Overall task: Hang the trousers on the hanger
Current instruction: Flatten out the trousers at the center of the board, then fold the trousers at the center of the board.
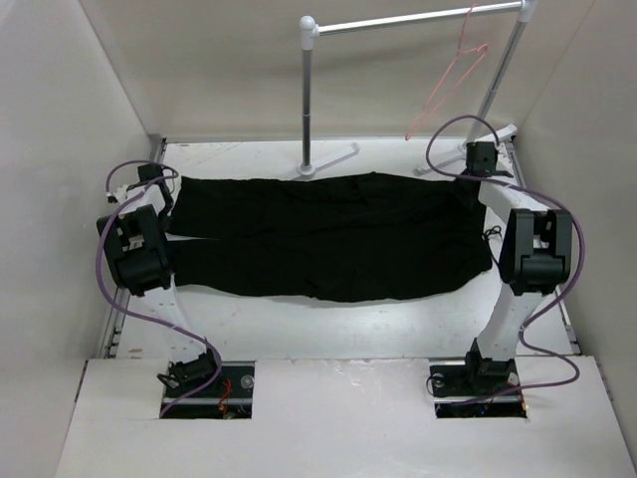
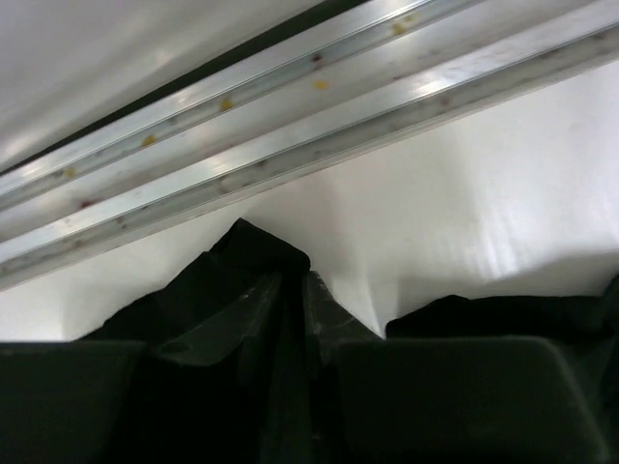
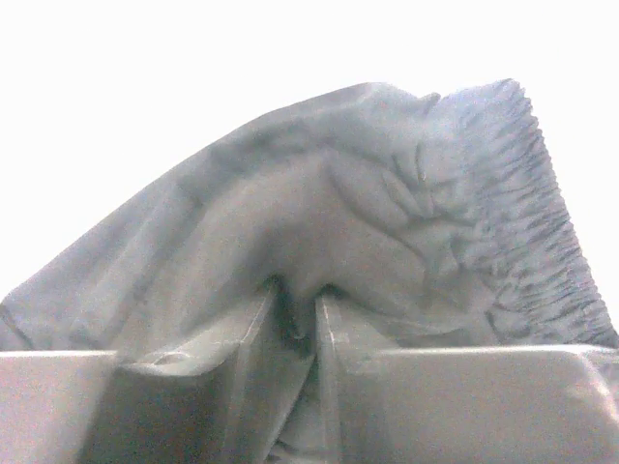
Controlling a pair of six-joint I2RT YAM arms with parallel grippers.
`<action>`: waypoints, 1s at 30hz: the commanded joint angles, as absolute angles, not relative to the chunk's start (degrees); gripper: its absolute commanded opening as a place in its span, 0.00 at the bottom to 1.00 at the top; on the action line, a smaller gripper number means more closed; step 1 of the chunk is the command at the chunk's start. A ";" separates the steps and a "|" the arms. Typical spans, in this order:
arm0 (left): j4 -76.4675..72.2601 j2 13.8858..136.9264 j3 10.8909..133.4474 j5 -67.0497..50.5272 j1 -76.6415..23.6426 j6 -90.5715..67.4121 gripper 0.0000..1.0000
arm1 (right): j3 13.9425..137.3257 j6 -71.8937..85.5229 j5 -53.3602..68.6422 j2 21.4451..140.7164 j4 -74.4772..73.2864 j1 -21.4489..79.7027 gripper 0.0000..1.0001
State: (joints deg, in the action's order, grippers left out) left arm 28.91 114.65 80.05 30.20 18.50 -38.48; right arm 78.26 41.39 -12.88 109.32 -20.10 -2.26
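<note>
left jaws opening around a pinch of black trousers [image 2: 242, 256] at the leg end; right jaws opening around the gathered waistband. between the two, the trousers lie spread flat on the white tabletop [image 1: 328, 324]. beyond and above the right jaws, the pink hanger [image 1: 450, 80] hangs from a rail [image 1: 398, 22], clear of the cloth.

Matte black cloth trousers [image 1: 328, 244]; thin pink wire hanger [image 1: 464, 35]; shiny metal rail [image 1: 418, 21]

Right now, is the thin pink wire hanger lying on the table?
No, the thin pink wire hanger hangs from the silver tubular rail.
</note>
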 commanded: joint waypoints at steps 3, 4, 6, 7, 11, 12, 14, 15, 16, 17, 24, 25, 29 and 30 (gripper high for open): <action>28.74 112.78 83.94 27.88 18.06 -37.97 0.38 | 83.24 41.13 -12.22 108.21 -20.56 -3.03 0.67; 28.04 110.68 82.63 26.90 18.06 -37.97 0.50 | 81.41 41.74 -11.69 105.67 -20.31 -2.86 0.72; 25.59 105.06 78.86 25.50 18.59 -37.10 0.68 | 76.49 42.80 -11.25 99.00 -19.87 -2.77 0.76; 24.45 101.55 76.58 24.97 18.94 -37.00 0.74 | 74.55 43.41 -11.08 96.09 -19.69 -2.42 0.76; 23.55 87.31 67.35 24.61 18.94 -37.09 0.80 | 64.97 45.09 -11.07 82.12 -19.60 3.63 0.76; 23.99 83.88 64.71 24.35 18.94 -37.26 0.79 | 62.69 45.35 -11.42 79.13 -19.69 5.56 0.76; 25.57 77.11 59.18 22.86 18.94 -37.96 0.76 | 59.08 45.79 -11.51 74.03 -20.04 8.90 0.76; 26.19 73.69 56.02 21.89 19.12 -38.75 0.73 | 56.63 45.70 -11.51 70.87 -20.13 11.27 0.74; 26.80 70.69 52.94 20.75 19.55 -39.46 0.68 | 54.25 45.70 -10.99 68.32 -20.30 13.12 0.68; 27.76 68.14 50.13 19.61 20.60 -40.07 0.63 | 51.97 45.88 -10.03 65.51 -20.56 14.97 0.57; 28.31 56.96 35.08 8.36 30.98 -46.92 0.53 | 41.14 45.53 -4.92 51.08 -26.36 24.73 0.26; 27.00 56.43 33.68 7.65 31.68 -47.98 0.56 | 40.35 45.18 -4.57 49.67 -27.32 25.44 0.32; 19.27 57.30 29.63 4.58 35.28 -52.81 0.60 | 37.45 43.42 -1.15 45.54 -28.04 27.20 0.53; 17.51 58.17 29.10 4.05 36.33 -53.43 0.60 | 36.83 43.24 0.08 44.74 -27.95 27.55 0.57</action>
